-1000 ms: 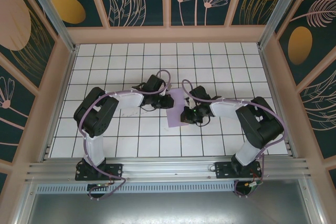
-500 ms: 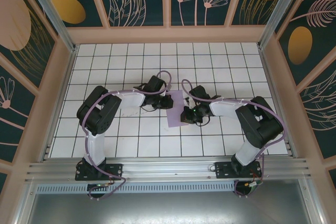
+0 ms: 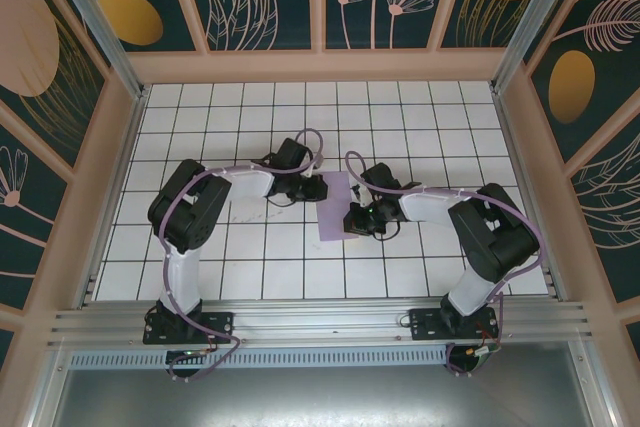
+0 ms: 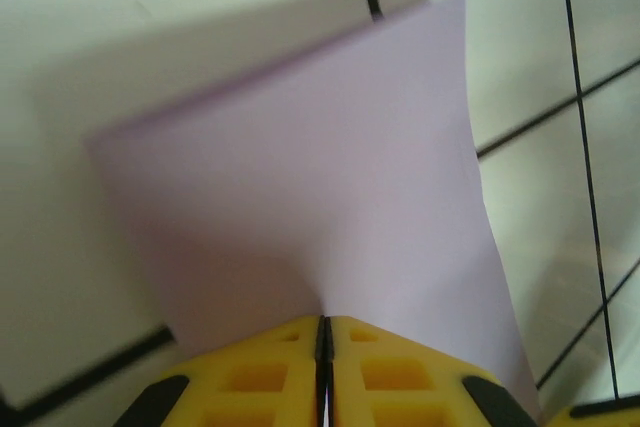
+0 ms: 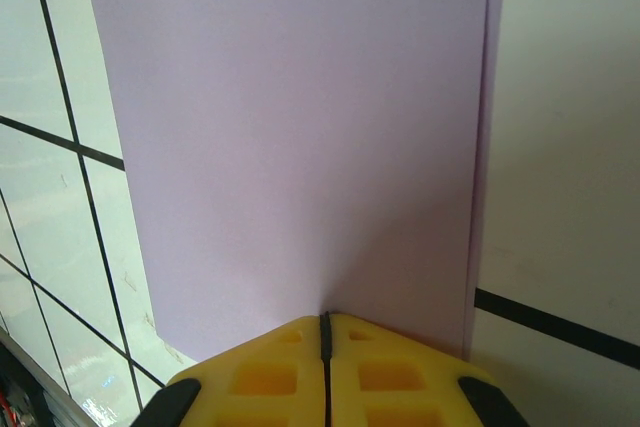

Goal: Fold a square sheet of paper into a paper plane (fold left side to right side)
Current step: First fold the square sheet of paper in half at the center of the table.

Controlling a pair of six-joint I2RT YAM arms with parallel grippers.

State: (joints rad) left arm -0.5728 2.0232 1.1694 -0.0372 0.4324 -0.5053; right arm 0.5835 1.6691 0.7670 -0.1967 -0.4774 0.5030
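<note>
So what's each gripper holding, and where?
Left gripper pinches the purple sheet at its left edge, lifted. Right gripper shut at the right edge; pinching or pressing, unclear.

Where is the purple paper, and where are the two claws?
purple paper (image 3: 334,215): top view, on its bare middle.
left claw (image 4: 323,321): left wrist view, at the tip where its two yellow halves meet.
right claw (image 5: 324,317): right wrist view, at the tip where its two yellow halves meet.

Brightly, evenly lit from above across the white tabletop (image 3: 400,117); soft shadow behind the lavender sheet of paper (image 4: 300,177); wrist close-ups slightly blurred near the jaws.
</note>
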